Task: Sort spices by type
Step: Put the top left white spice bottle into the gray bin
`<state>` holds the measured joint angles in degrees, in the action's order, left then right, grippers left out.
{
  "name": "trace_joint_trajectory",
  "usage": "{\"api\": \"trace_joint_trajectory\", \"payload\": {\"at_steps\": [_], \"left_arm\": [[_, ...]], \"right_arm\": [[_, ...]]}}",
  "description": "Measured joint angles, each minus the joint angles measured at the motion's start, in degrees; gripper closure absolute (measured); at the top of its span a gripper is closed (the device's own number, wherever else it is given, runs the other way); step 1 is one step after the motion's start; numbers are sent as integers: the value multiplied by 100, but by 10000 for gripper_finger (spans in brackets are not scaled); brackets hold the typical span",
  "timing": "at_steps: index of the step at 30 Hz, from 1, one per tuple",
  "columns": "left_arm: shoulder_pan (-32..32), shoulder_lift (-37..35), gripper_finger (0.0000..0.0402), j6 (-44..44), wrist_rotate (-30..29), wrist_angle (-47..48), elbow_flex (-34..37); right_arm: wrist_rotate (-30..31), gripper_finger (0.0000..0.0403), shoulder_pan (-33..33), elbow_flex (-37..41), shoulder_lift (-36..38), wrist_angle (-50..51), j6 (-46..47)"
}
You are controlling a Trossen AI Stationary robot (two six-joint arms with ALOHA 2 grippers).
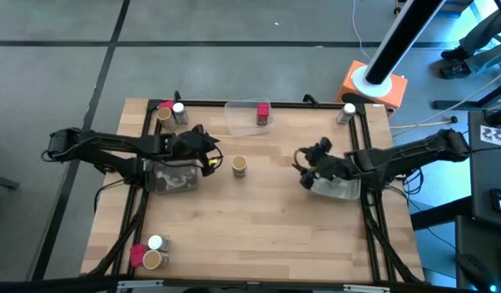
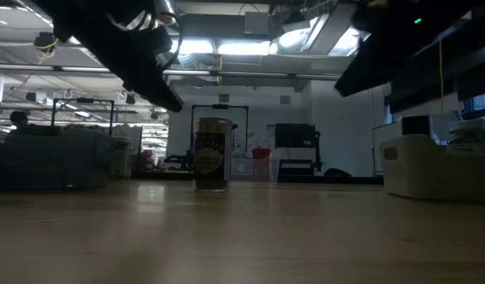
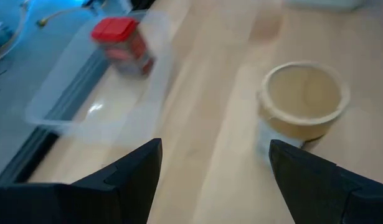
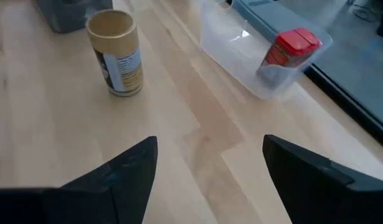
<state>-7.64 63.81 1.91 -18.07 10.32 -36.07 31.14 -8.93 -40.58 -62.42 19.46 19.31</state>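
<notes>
From overhead I see the tan-brown cylinder (image 1: 239,166) standing alone near the middle of the table (image 1: 258,236), just beside my left gripper (image 1: 211,159), which sits over a grey bin (image 1: 175,178). My right gripper (image 1: 303,167) is well apart from the cylinder on the other side, above a second bin (image 1: 336,189). A red-capped spice (image 1: 263,113) stands in the clear tray (image 1: 238,118) at the far edge. Other spices cluster at three table corners.

At table height, the cylinder (image 2: 212,154) stands upright on the wood, with dark arm shapes above it to either side.

Through my left wrist camera, the fingers (image 3: 138,168) are spread apart with nothing between them; the cylinder (image 3: 300,99) lies just ahead, the red spice (image 3: 122,43) in its tray (image 3: 66,102) farther on.

My right wrist camera shows its fingers (image 4: 132,168) parted and empty too, the cylinder (image 4: 116,53) ahead and apart, the red spice (image 4: 288,53) in the tray (image 4: 235,43) to the side.
</notes>
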Motion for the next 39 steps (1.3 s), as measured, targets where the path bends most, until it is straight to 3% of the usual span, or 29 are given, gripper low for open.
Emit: {"api": "trace_joint_trajectory", "payload": {"at_steps": [8, 19, 27, 34, 39], "left_arm": [[-135, -2, 121, -63, -522, 1406, -694], [-1494, -9, 121, -5, -542, 2275, -958], [-2671, 7, 121, 6, -538, 3097, -1765], [-4010, 164, 121, 126, -543, 3109, -1801], [-4427, 507, 121, 258, -478, 3102, -1801]], "right_arm": [[-1240, 114, 1179, 2, -679, -1255, -1388], [-2245, 114, 2390, 2, -1383, -2114, -2252], [-2575, 114, 2683, 7, -1545, -2225, -2450], [-2581, 114, 2699, 7, -1544, -2229, -2560], [-2581, 114, 2699, 7, -1543, -2236, -2562]]}}
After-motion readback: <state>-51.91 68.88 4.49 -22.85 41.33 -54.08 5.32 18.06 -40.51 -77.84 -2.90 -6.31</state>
